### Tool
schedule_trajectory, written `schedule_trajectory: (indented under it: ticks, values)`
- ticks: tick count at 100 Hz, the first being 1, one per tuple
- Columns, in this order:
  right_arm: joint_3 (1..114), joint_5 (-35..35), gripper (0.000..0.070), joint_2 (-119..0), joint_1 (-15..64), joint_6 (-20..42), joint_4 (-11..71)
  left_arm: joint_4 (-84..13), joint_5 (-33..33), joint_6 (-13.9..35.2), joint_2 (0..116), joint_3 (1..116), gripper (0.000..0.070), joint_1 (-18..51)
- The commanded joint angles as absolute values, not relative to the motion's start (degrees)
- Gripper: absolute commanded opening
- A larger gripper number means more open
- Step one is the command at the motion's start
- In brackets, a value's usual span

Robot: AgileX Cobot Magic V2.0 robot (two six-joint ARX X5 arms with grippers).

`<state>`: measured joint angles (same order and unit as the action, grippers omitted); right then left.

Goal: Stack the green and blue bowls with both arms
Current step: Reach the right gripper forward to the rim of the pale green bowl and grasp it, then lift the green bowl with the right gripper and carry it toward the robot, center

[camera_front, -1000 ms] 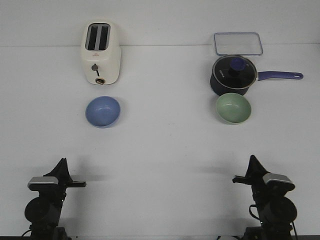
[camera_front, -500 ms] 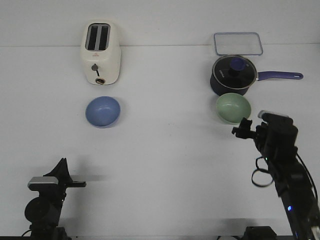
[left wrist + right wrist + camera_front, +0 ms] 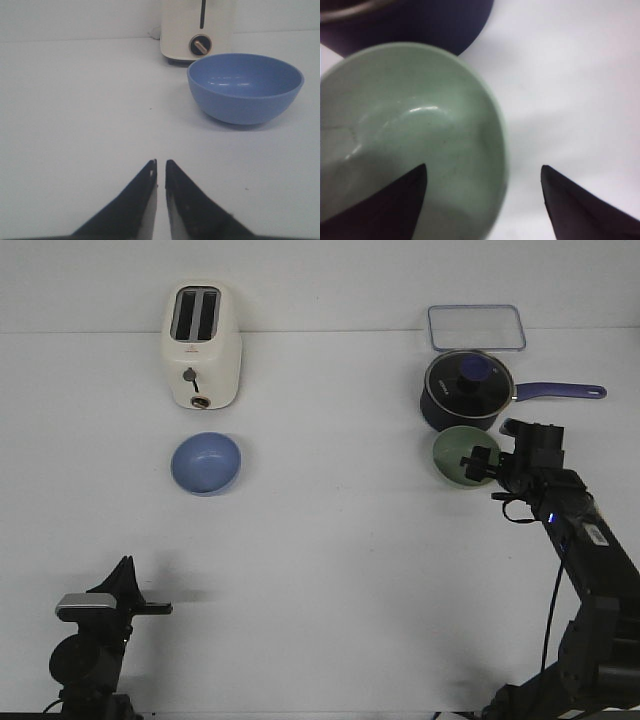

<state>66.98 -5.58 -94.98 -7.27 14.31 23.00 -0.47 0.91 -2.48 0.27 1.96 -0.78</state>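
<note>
The blue bowl [image 3: 205,462] sits on the white table, left of centre, in front of the toaster. It also shows in the left wrist view [image 3: 245,87], well ahead of my left gripper [image 3: 160,162]. That gripper is shut and empty, parked at the front left [image 3: 124,572]. The green bowl [image 3: 458,456] sits at the right, just in front of the saucepan. My right gripper [image 3: 482,462] is open at its right rim. In the right wrist view the right gripper [image 3: 484,166] straddles the rim of the green bowl [image 3: 410,125], one finger over the inside and one outside.
A cream toaster [image 3: 201,345] stands at the back left. A dark navy saucepan [image 3: 468,390] with a glass lid and a long handle pointing right sits right behind the green bowl. A clear lidded container [image 3: 477,327] lies behind the pan.
My right arm has left its rest at the front right and reached forward to the green bowl's right rim. The left arm and both bowls have not moved.
</note>
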Motion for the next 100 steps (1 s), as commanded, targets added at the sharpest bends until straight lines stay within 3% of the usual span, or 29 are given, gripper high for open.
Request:
schedule_trajectory:
  ticks: [1, 21, 29, 47, 71, 87, 100]
  values:
    - [68.4, -6.6, 0.0388, -96.8, -7.5, 13.9, 21.4, 0.1, 0.6, -3.2, 0.2, 0.9, 0.0015, -0.8]
    - [68.4, -6.7, 0.0159, -98.7, -7.5, 14.9, 20.9, 0.1, 0.6, -3.2, 0.2, 0.9, 0.0015, -0.8]
    - [68.4, -6.6, 0.0, -98.7, -7.5, 14.9, 20.9, 0.1, 0.6, -3.2, 0.2, 0.9, 0.0015, -0.8]
    - [68.4, -6.9, 0.0, -96.1, -7.5, 15.2, 21.9, 0.1, 0.6, -3.2, 0.2, 0.9, 0.0015, -0.8]
    - [67.4, -13.0, 0.0, -84.0, -6.5, 15.1, 28.9, 0.1, 0.6, -3.2, 0.2, 0.9, 0.0015, -0.8]
    - [60.6, -13.7, 0.0, -71.2, 0.1, 15.9, 29.9, 0.1, 0.6, -3.2, 0.2, 0.9, 0.0015, -0.8]
    - [53.0, -13.5, 0.0, -63.0, 10.0, 18.4, 29.2, 0.1, 0.6, -3.2, 0.2, 0.9, 0.0015, -0.8]
